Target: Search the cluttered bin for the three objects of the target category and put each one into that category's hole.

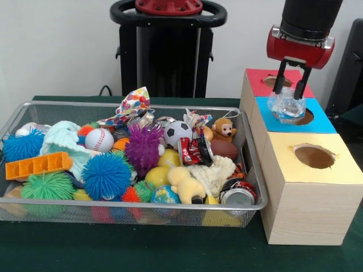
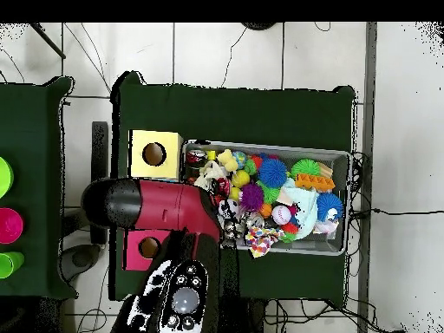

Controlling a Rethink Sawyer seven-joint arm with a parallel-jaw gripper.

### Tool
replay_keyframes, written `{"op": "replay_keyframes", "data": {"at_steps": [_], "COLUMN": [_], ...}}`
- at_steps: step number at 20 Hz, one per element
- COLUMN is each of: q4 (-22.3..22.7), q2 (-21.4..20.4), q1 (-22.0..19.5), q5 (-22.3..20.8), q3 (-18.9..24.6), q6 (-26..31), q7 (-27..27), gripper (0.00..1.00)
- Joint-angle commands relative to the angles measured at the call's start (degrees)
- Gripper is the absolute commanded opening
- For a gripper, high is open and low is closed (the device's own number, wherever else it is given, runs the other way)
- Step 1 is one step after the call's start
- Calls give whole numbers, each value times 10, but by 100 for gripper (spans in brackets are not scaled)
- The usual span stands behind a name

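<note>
My gripper hangs over the blue-topped box and is shut on a crumpled clear plastic container. The container sits right at the blue box's hole, partly covering it. A red-topped box stands behind the blue one and a yellow-topped box in front, each with a round hole. The wire mesh bin to the left is piled with toys, balls and crushed cans. In the overhead view the red arm hides the gripper and the blue box.
The bin holds spiky balls, a baseball, a soccer ball, a stuffed monkey and an orange block. The yellow box and red box flank the arm. Coloured cups stand on a side table.
</note>
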Motion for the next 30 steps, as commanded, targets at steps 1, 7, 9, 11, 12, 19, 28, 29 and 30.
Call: {"op": "replay_keyframes", "data": {"at_steps": [1,7,9,11,12,19,28,29,30], "q4": [45,39,41,39,39,35,29,27,29], "q2": [21,24,23,23,22,31,40,41,40], "q1": [-3,-5,-5,-4,-3,12,16,16,14], "q5": [25,27,29,30,30,39,45,42,44], "q3": [8,7,7,7,6,4,-1,-1,1], "q6": [-3,0,-1,1,2,-2,-8,-10,-15], "q7": [150,144,144,145,147,164,152,147,145], "gripper": [0,0,0,0,0,0,0,0,0]}}
